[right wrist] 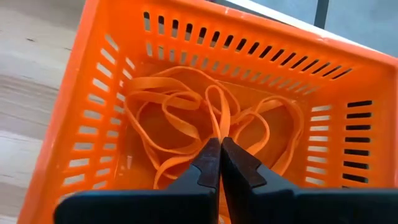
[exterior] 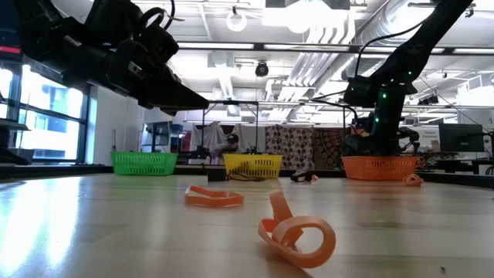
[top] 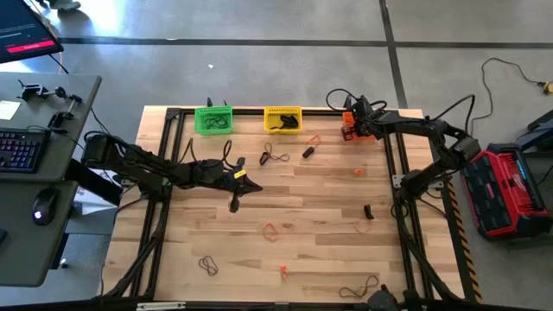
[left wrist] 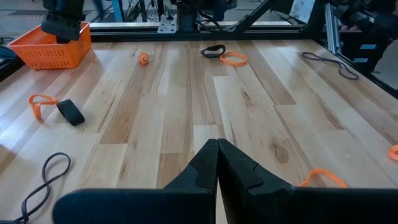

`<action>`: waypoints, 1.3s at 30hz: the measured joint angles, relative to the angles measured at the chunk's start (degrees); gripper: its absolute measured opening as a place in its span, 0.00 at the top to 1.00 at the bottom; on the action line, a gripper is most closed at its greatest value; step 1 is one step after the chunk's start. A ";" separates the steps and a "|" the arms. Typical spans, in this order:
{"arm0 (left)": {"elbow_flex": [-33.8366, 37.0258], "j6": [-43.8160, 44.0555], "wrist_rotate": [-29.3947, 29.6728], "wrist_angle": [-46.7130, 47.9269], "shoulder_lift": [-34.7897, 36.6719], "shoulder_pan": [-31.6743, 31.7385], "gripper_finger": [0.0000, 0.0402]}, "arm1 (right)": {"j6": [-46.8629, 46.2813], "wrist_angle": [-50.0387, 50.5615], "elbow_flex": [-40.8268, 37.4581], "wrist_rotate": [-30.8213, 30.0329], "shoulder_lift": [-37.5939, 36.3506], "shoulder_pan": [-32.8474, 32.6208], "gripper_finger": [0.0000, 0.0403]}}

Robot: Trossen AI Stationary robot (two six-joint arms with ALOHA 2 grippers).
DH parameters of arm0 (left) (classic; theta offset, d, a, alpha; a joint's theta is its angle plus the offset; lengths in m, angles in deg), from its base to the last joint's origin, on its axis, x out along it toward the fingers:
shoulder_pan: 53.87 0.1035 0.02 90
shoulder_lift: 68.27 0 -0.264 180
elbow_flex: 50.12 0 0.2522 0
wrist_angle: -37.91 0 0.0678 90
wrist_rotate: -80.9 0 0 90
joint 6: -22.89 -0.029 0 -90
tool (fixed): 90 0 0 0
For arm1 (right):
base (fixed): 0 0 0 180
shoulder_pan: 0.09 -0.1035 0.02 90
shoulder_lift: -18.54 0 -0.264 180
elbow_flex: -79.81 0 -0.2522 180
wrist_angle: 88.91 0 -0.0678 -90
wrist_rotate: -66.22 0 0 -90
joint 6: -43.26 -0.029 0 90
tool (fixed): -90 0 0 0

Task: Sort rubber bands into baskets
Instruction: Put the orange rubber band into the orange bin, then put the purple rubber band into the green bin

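Observation:
Three baskets stand along the table's far edge: green (top: 213,119), yellow (top: 282,119) and orange (top: 349,131). My right gripper (right wrist: 219,144) hangs over the orange basket (right wrist: 186,56), shut on an orange rubber band (right wrist: 217,112); more orange bands (right wrist: 161,118) lie on the basket's floor. My left gripper (top: 249,184) hovers shut above the table's middle left, touching nothing. Loose bands lie flat on the wood, several orange ones (top: 270,230) and several black ones (top: 208,265). Dark bands show in the green and yellow baskets. My right gripper pinches the top of an orange band's narrow loop (right wrist: 218,129) between its two fingertips. The fingers slant down into the basket from above. The band hangs slack below them, its lower part among the other orange bands on the basket's floor.
More loose bands lie nearby: black (top: 275,156), black (top: 368,211), orange (top: 359,173), orange (exterior: 297,235), black (top: 359,287). A black frame rail (top: 399,164) runs along the table's sides. A desk with a keyboard (top: 19,149) stands left, a red case (top: 510,190) right.

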 joint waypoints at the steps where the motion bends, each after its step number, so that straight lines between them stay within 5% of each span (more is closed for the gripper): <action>1: 0.00 0.00 0.00 0.00 0.02 0.00 1.00 | 0.25 0.07 0.00 0.00 0.00 0.00 1.00; 7: 0.00 0.00 0.02 0.00 0.02 0.00 1.00 | 2.85 0.08 0.02 0.00 0.00 -0.04 0.98; 18: 0.00 0.02 0.02 0.02 0.00 0.00 1.00 | 3.12 2.58 2.83 -0.88 -0.11 -1.35 0.67; 24: 0.00 0.02 0.02 0.02 0.00 0.00 1.00 | 5.15 7.12 7.60 -3.51 -0.17 -4.12 0.62; 30: 0.00 0.00 0.02 0.03 0.00 0.00 1.00 | 7.96 9.56 10.27 -8.02 -1.38 -9.29 0.66; 36: 0.00 -0.04 0.03 0.07 0.01 0.00 1.00 | 9.04 5.75 10.21 -10.11 -4.61 -14.22 0.95; 39: 0.00 -0.04 0.02 0.24 0.01 0.00 1.00 | 8.75 3.36 10.19 -7.37 -5.85 -16.62 0.96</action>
